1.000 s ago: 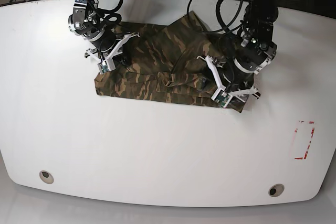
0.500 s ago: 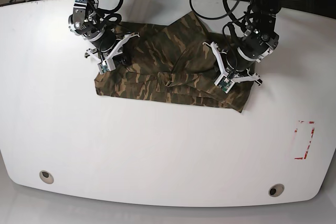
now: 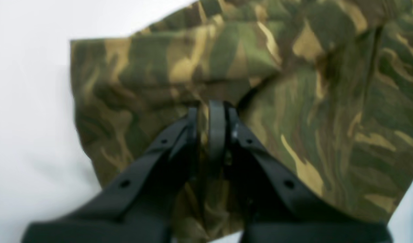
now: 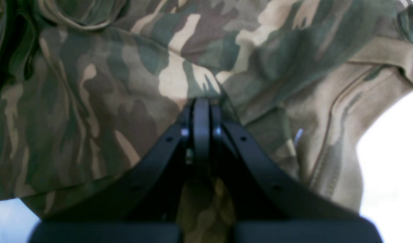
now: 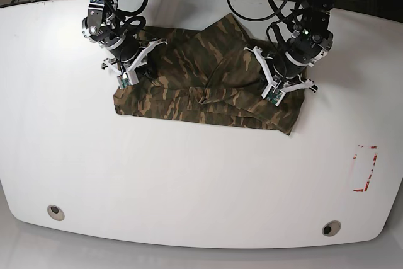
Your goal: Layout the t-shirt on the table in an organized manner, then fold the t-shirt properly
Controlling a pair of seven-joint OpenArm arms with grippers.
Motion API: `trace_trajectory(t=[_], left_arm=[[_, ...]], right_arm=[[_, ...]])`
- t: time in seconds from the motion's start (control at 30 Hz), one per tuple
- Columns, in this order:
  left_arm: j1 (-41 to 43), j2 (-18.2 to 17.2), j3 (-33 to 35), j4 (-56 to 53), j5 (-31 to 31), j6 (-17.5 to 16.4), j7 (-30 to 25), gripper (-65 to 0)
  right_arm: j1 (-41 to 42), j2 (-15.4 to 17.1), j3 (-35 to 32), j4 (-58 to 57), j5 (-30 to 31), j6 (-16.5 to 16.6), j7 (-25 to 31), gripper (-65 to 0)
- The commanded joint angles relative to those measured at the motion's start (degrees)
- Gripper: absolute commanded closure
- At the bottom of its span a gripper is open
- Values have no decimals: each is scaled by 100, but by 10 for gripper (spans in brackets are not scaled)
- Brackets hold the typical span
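As counted on the table (image 5: 189, 174): one t-shirt (image 5: 201, 86), rumpled
Claws: two
Left claw (image 3: 211, 111): clenched on t-shirt cloth
Right claw (image 4: 201, 108): clenched on t-shirt cloth

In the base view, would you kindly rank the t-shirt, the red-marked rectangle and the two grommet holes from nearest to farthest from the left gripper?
From the left gripper:
1. t-shirt, directly under it, pinched in its jaws.
2. red-marked rectangle, toward the table's near right edge.
3. right grommet hole, at the near right corner.
4. left grommet hole, far across at the near left corner.

Both arms reach down, left pincer (image 3: 211, 114) and right pincer (image 4: 201, 111) clamped tight.
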Motion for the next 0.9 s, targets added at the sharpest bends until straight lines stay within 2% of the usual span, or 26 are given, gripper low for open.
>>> trace_trajectory(t=[0.0,0.17,0.53,0.87], left_arm=[[79,-2,27,97,-11,20,-102,-27],[307,60,124,97,-38,20,-102,-27],[422,315,1144,53,-20,20,-93,-27],[149,289,1302,193,-38,20,-84,-27]], right_arm=[[-95,17,-1,-45,-304,-14,-481,0],[-95,17,-1,-45,-304,-14,-481,0],[-95,17,-19,-27,-286,-14,-481,0],[-95,17,-19,-27,-286,-14,-481,0]])
